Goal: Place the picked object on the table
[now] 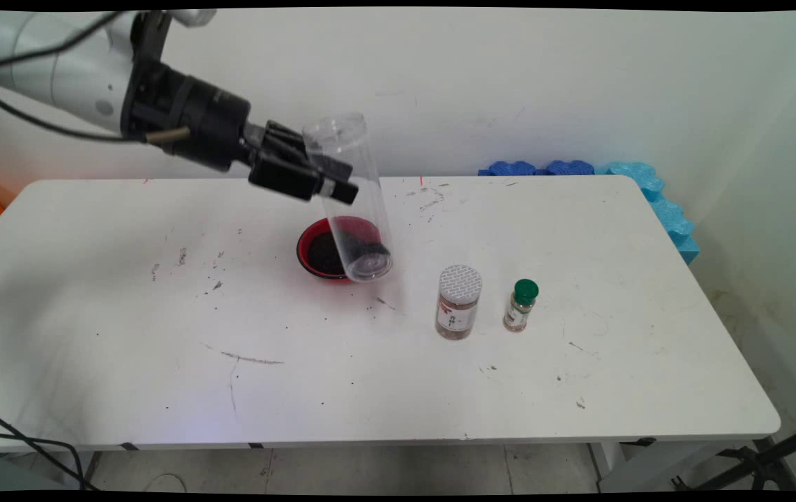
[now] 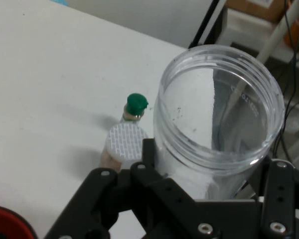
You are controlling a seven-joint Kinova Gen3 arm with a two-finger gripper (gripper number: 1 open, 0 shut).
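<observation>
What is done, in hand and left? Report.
Done: dark grains lie in the red bowl. In hand: the gripper holds the clear jar, lidless, mouth up, tilted, by the bowl. Left: the jar looks not yet set down; the grey-lidded jar and green-capped bottle stand capped.

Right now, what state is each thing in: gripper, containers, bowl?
Gripper: shut on the clear jar.
Clear jar: lidless, held tilted above the table, dark grains at its bottom.
Red bowl: on the table, holding dark grains.
Grey-lidded jar: upright, capped.
Green-capped bottle: upright, capped.
</observation>
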